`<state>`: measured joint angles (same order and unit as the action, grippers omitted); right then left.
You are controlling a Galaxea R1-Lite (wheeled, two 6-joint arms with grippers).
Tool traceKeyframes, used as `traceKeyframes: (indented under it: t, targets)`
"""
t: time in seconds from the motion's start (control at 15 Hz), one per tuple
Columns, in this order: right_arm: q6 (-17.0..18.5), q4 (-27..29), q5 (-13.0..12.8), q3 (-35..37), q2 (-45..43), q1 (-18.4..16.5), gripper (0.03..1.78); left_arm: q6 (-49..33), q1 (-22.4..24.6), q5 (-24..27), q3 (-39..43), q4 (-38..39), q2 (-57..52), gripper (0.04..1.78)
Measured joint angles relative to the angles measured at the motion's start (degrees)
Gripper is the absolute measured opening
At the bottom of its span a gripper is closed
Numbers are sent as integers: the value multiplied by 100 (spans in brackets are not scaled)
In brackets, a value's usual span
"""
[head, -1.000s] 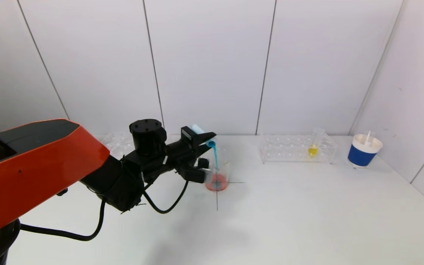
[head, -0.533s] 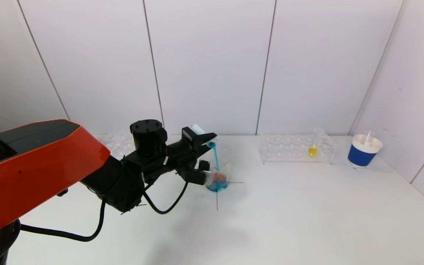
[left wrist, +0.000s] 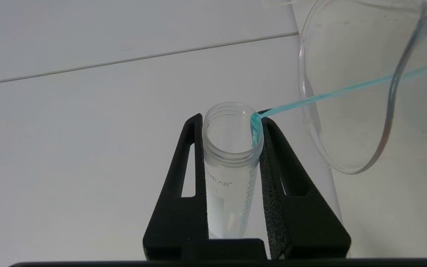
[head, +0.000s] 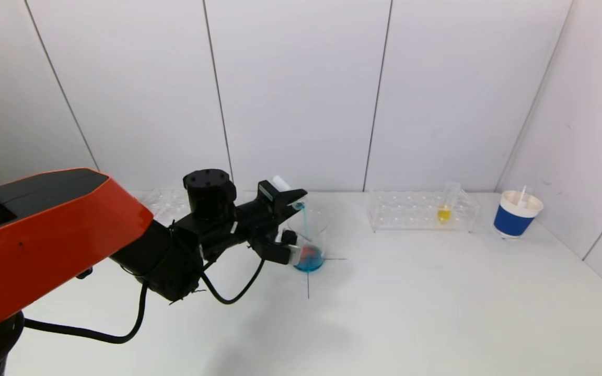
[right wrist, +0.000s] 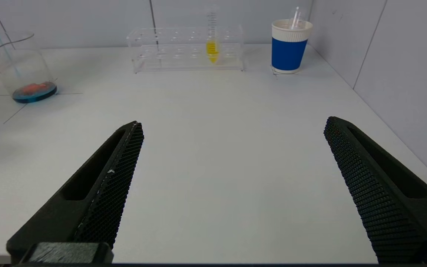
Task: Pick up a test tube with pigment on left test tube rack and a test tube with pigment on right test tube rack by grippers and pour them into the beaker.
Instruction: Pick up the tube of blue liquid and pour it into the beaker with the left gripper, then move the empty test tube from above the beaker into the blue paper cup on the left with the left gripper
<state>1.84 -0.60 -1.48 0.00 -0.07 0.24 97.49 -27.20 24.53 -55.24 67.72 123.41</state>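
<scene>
The left rack is mostly hidden behind the arm. The left gripper clamps a tube, tipped mouth-down over the beaker, trickling blue. The right gripper hangs released, low over the table.

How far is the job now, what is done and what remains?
Done: one tube taken from its rack. In hand: the left gripper, shut on the test tube, pours blue pigment into the beaker. Left: the yellow tube stands racked; the right gripper waits open.

head: high, facing table | wrists: close, low | shared: beaker
</scene>
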Motion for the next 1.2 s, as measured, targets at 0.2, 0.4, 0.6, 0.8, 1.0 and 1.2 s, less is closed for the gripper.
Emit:
traceKeyframes:
  t: [0.2, 0.4, 0.6, 0.8, 1.0, 1.2]
  targets:
    - [0, 0, -1, 0, 0, 0, 177, 130, 2, 5, 13, -66, -34, 44]
    - [0, 2, -1, 0, 0, 0, 177, 265, 9, 2, 20, -85, -61, 44]
    - [0, 0, 0, 0, 0, 0, 177, 436, 20, 6, 20, -171, -89, 44]
    - [0, 0, -1, 0, 0, 0, 177, 502, 18, 11, 33, -234, -124, 44]
    - [-2, 0, 0, 0, 0, 0, 177, 522, 20, 16, 55, -239, -149, 44]
    - [0, 0, -1, 0, 0, 0, 177, 612, 20, 22, 67, -293, -171, 44]
